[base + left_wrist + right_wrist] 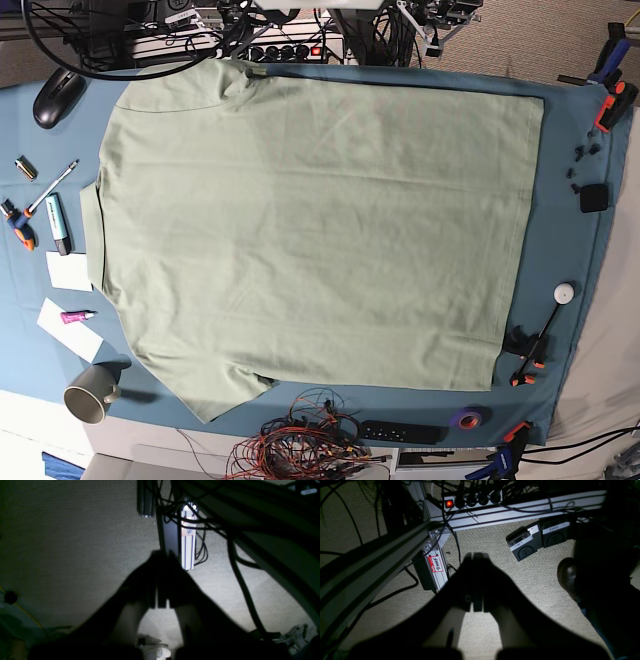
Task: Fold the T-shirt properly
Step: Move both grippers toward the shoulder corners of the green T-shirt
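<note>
T-shirt [310,220], pale sage-green knit, lies flat on teal-blue table cloth [570,250] (collar hidden); both dim grippers [161,555] [476,555] pressed together over beige carpet [532,580].

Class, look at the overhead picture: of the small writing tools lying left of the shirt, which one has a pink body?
The short pink marker, lying on the white paper slips near the mug. The highlighter above it is teal, and the pen is thin and pale.

T-shirt [310,220] flat on table cloth [570,130]
</note>
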Action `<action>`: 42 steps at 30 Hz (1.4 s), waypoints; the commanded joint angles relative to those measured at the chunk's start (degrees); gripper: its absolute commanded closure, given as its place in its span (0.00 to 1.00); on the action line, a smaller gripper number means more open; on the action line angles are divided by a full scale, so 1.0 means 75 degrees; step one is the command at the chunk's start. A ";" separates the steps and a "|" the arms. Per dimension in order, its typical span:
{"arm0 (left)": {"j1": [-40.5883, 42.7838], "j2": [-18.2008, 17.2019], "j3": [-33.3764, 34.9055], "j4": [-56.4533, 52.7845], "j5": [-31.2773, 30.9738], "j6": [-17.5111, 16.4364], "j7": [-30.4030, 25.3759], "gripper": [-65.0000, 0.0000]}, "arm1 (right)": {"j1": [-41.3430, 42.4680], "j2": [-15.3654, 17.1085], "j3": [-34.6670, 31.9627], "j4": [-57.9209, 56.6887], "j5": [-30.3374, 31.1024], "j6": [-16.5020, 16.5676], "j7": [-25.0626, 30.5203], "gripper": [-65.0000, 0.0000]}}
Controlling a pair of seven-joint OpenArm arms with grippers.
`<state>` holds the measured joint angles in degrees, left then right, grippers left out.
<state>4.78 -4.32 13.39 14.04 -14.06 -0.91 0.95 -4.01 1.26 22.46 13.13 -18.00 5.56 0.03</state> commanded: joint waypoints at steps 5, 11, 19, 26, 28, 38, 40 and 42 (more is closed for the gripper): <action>0.0020 -0.0023 -0.0009 0.0041 -0.0015 -0.0026 -0.0052 0.98 | -0.0015 0.0050 0.0012 0.0044 -0.0006 -0.0029 0.0087 1.00; 0.0020 -0.0023 -0.0009 0.0041 -0.0015 -0.0026 -0.0052 0.98 | -0.0015 0.0047 0.0012 0.0044 -0.0006 -0.0029 0.0090 1.00; 0.0020 -0.0026 -0.0009 0.0044 -0.0015 -0.0026 -0.0041 0.98 | -0.0017 0.0047 0.0012 0.0044 -0.0009 -0.0029 0.0079 1.00; 0.0364 -0.0128 -0.0009 0.0650 -0.0015 0.0140 0.0356 0.98 | -0.0326 0.0044 0.0012 0.0501 -0.0009 -0.0032 0.0020 1.00; 0.0656 -0.0195 -0.0009 0.1128 -0.0015 0.0268 0.0539 0.98 | -0.0600 0.0044 0.0012 0.0895 -0.0006 -0.0029 0.0006 1.00; 0.2611 -0.0883 -0.0012 0.4127 -0.0012 0.0350 0.1116 0.98 | -0.2460 0.0044 0.0012 0.3209 0.0519 -0.0023 -0.0090 1.00; 0.3072 -0.1084 -0.0093 0.4852 -0.0015 0.0350 0.1157 0.98 | -0.2923 0.0044 0.0012 0.3861 0.0734 -0.0023 -0.0096 1.00; 0.3555 -0.1262 -0.0347 0.5625 -0.0015 0.0347 0.1163 0.98 | -0.3413 0.0047 0.0012 0.4605 0.0944 -0.0020 -0.0099 1.00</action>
<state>30.94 -13.23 10.90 56.01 -14.24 1.67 10.17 -29.08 1.21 22.39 47.46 -11.20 5.63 -1.50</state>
